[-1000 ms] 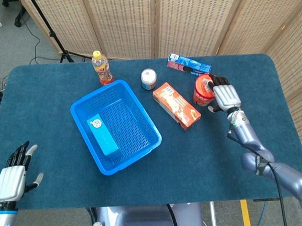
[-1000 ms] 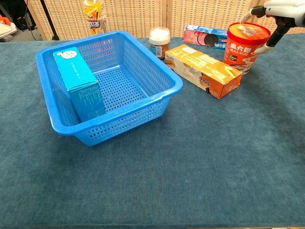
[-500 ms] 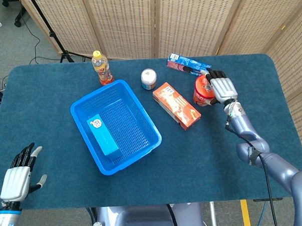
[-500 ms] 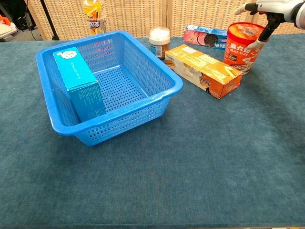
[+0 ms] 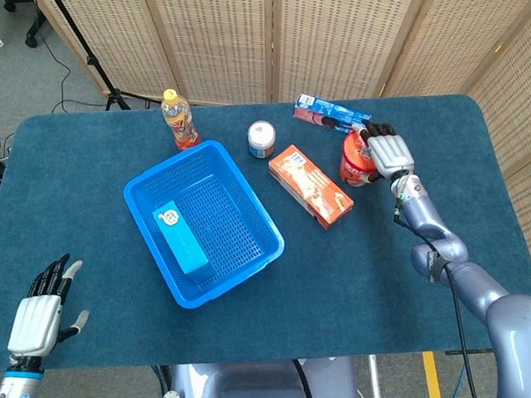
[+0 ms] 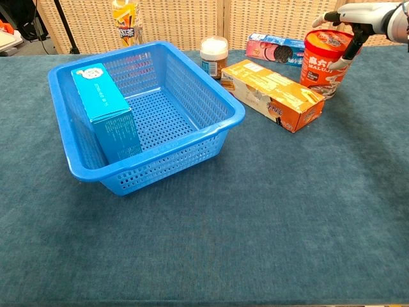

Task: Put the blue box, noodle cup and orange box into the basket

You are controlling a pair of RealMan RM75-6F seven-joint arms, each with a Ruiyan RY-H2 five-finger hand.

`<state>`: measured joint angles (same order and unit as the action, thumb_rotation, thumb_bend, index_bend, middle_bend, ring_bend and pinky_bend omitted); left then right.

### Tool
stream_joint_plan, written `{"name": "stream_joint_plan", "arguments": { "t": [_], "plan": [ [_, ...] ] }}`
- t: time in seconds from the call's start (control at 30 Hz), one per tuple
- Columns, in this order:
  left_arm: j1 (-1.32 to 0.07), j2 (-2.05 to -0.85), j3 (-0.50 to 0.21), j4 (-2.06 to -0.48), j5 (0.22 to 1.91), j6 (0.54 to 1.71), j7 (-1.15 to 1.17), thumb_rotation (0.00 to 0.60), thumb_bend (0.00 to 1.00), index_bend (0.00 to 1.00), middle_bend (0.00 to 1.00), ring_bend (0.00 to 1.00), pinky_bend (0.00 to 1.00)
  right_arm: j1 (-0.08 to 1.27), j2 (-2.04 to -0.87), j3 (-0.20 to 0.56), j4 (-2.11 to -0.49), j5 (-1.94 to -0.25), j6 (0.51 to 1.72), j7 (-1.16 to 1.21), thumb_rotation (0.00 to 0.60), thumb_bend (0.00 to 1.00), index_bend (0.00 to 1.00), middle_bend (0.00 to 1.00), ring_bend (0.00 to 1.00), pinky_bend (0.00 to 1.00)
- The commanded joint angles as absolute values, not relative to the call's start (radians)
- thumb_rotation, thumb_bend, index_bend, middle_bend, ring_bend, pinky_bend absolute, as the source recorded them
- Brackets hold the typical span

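The blue box stands on edge inside the blue basket, against its left wall. Right of the basket the orange box lies flat on the table. Further right stands the red noodle cup, upright on the table. My right hand reaches over the cup from the right, fingers stretched across its top and far rim, thumb against its near side. My left hand hangs open at the table's near-left edge, holding nothing.
Behind the basket stand an orange drink bottle and a small white-lidded jar. A blue cookie pack lies just behind the noodle cup. Folding screens close off the far side.
My right hand has moved left from beside the noodle cup to over it, and the thumb now lies on its side. The cup has not moved. My left hand has drifted lower.
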<state>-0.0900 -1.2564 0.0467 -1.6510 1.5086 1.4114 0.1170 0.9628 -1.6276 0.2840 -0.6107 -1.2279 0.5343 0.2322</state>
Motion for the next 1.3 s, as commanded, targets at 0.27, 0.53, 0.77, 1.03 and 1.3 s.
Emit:
{"name": "stream_joint_plan", "arguments": {
  "t": [0.27, 0.53, 0.77, 1.03, 1.3],
  "plan": [
    [-0.095, -1.265, 0.055, -1.649, 1.514, 1.389, 0.118, 0.6, 0.3, 0.08, 0.0, 0.0, 0.13, 0.988, -1.691, 0.24, -0.476, -1.279, 0.49, 0.303, 0.6, 0.26, 0.05, 0.0, 0.0, 0.0],
    [-0.096, -1.26, 0.055, -1.653, 1.519, 1.39, 0.107, 0.6, 0.3, 0.08, 0.0, 0.0, 0.13, 0.978, -1.711, 0.226, -0.436, -1.29, 0.5, 0.311, 0.6, 0.26, 0.21, 0.0, 0.0, 0.11],
    [-0.095, -1.257, 0.056, -1.66, 1.527, 1.393, 0.1, 0.6, 0.3, 0.08, 0.0, 0.0, 0.13, 0.961, -1.7, 0.232, -0.462, -1.293, 0.572, 0.301, 0.6, 0.26, 0.36, 0.2, 0.19, 0.34],
    [-0.093, -1.246, 0.057, -1.674, 1.544, 1.407, 0.083, 0.6, 0.3, 0.08, 0.0, 0.0, 0.13, 0.923, -1.653, 0.24, -0.559, -1.278, 0.633, 0.252, 0.6, 0.31, 0.49, 0.31, 0.31, 0.44],
    [-0.091, -1.234, 0.062, -1.689, 1.565, 1.416, 0.063, 0.6, 0.3, 0.08, 0.0, 0.0, 0.13, 0.86, -1.552, 0.256, -0.757, -1.235, 0.711, 0.137, 0.6, 0.31, 0.55, 0.35, 0.35, 0.47]
  ]
}}
